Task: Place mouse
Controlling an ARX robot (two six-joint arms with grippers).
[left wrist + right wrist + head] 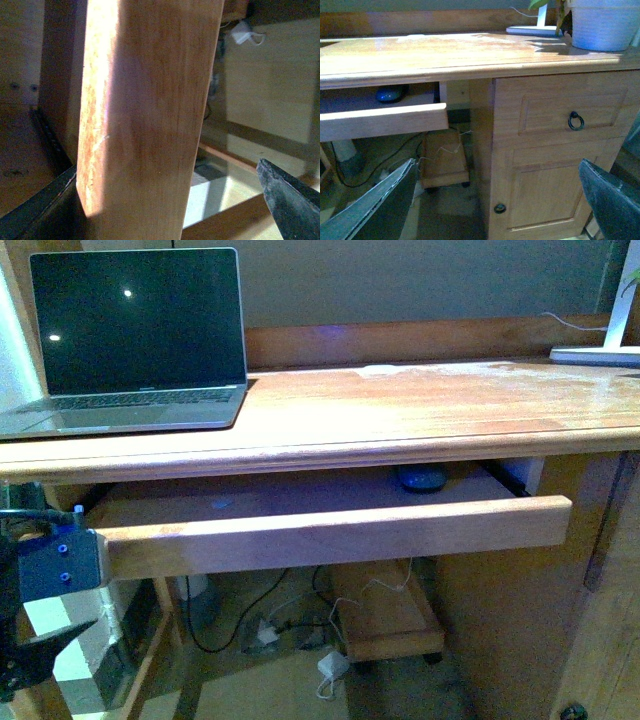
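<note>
The dark mouse [421, 478] lies at the back right of the pulled-out drawer [330, 532], under the desk top; it also shows in the right wrist view [389, 93]. My left gripper [45, 590] is open at the left end of the drawer front. In the left wrist view the drawer front board [145, 115] stands between the spread jaws, and a dark fingertip [290, 200] shows on each side of it. My right gripper [495, 200] is open and empty, back from the desk, facing the cabinet door [555, 190]. It is out of the front view.
An open laptop [135, 340] stands on the desk top [400, 405] at the left. A white pot [602, 22] and a lamp base [595, 355] stand at the right. Cables, a power adapter [332, 665] and a wooden stand lie under the desk.
</note>
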